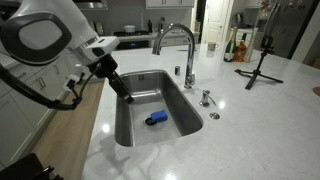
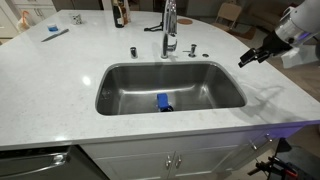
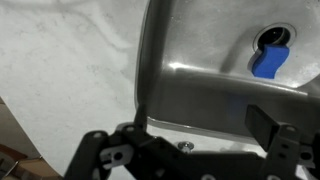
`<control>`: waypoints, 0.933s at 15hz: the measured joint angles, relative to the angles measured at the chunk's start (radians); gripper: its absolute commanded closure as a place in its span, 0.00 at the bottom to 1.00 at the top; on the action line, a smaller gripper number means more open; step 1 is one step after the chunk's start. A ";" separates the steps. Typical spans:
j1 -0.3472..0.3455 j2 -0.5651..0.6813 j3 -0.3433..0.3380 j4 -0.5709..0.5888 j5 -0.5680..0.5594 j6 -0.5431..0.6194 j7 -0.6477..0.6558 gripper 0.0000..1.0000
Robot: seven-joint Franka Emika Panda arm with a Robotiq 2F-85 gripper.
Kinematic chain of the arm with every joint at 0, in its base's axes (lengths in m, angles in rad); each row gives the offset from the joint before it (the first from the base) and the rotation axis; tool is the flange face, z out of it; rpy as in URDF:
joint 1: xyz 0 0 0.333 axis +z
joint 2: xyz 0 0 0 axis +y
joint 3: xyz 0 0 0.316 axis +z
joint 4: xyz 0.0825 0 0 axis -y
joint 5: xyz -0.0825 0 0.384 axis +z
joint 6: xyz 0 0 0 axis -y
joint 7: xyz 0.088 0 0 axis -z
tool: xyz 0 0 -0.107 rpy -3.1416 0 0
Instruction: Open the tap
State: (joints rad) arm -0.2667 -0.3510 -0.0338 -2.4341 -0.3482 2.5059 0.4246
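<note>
The tap (image 1: pixel 190 62) is a tall chrome gooseneck at the back rim of the steel sink (image 1: pixel 125 125). It also shows in the other exterior view (image 2: pixel 169 30), behind the sink (image 2: pixel 110 90). My gripper (image 1: pixel 124 91) hangs over the sink's side rim, well away from the tap, and shows at the right in an exterior view (image 2: pixel 244 61). In the wrist view my gripper (image 3: pixel 200 128) is open and empty above the sink's rim (image 3: pixel 150 70). The tap is out of the wrist view.
A blue object (image 1: pixel 156 120) lies by the drain in the basin (image 2: pixel 162 102) (image 3: pixel 268 62). Short chrome fittings (image 1: pixel 205 97) (image 2: pixel 133 50) stand beside the tap. A black tripod (image 1: pixel 262 65) and bottles (image 1: pixel 238 45) stand on the white counter.
</note>
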 measured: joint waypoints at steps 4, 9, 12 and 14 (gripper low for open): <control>-0.055 0.083 0.000 0.059 -0.100 0.139 0.053 0.00; -0.054 0.210 -0.049 0.177 -0.057 0.243 -0.045 0.00; -0.002 0.299 -0.097 0.269 0.129 0.251 -0.289 0.00; 0.036 0.353 -0.100 0.336 0.266 0.223 -0.458 0.00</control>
State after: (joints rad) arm -0.2309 0.0021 -0.1340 -2.0977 -0.0823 2.7285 -0.0332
